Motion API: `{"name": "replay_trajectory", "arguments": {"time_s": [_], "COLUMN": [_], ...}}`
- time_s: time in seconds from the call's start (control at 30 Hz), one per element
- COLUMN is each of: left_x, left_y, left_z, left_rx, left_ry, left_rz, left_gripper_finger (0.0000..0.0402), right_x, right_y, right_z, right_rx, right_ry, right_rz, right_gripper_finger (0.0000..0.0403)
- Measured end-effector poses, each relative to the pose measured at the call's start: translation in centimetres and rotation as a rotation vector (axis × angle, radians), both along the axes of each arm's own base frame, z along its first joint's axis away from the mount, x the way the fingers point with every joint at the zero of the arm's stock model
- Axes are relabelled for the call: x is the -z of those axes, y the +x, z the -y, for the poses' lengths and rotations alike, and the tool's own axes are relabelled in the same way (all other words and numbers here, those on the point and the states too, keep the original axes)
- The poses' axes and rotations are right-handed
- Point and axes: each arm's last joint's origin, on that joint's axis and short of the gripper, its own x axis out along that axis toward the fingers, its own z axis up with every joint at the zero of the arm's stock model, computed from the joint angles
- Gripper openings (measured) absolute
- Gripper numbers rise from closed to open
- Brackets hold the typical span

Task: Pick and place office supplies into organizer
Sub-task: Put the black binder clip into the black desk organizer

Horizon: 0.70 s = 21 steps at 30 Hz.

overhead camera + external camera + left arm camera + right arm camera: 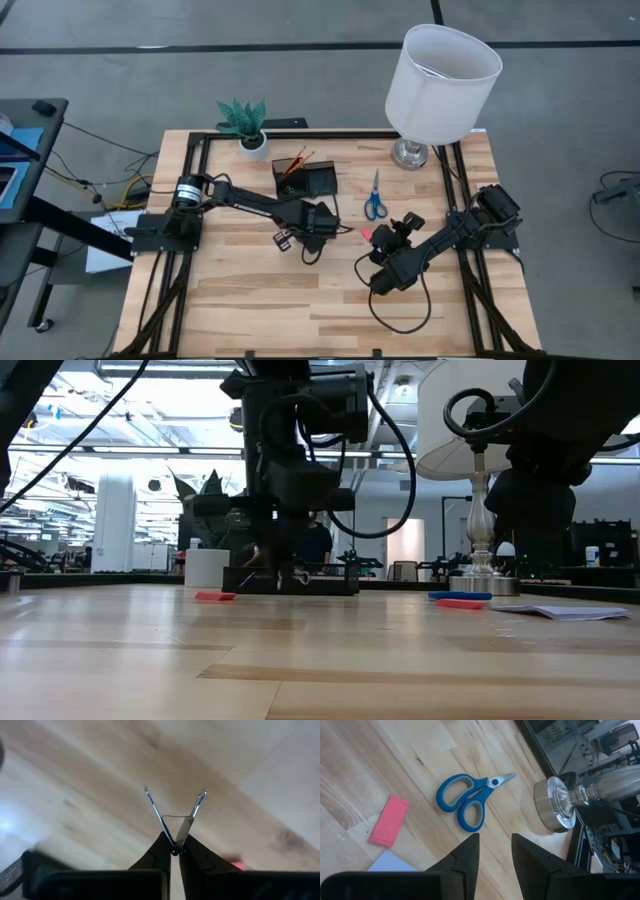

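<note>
Left gripper (174,851) pinched shut on binder clip (175,820), above table just in front of organizer (305,180). Carry clip over lower tray before releasing. Right gripper (495,851) parted, empty, near scissors (465,800).

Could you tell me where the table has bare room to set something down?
The near half of the table is bare wood, left of the right arm's cable loop. It is crowded between the organizer, scissors, eraser, left gripper holding the clip, and right gripper.
</note>
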Motion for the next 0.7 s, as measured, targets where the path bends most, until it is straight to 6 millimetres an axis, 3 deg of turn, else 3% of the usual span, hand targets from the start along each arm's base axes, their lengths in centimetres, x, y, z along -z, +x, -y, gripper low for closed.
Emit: {"name": "replay_trajectory", "arguments": {"time_s": [0.23,0.7], "left_x": [-0.5,-0.9], "left_y": [0.1,-0.6], "left_z": [-1.3,-5.5], "left_rx": [-0.100,-0.487], "left_ry": [0.174,0.406], "left_rz": [0.025,0.113], "left_gripper_finger": [0.0003,0.0002], "right_x": [0.0,0.0], "right_y": [0.0,0.0], "right_z": [0.0,0.0], "right_rx": [0.000,0.000], "right_ry": [0.001,0.003], "right_rz": [0.001,0.005], "right_gripper_finger": [0.0107,0.0107]}}
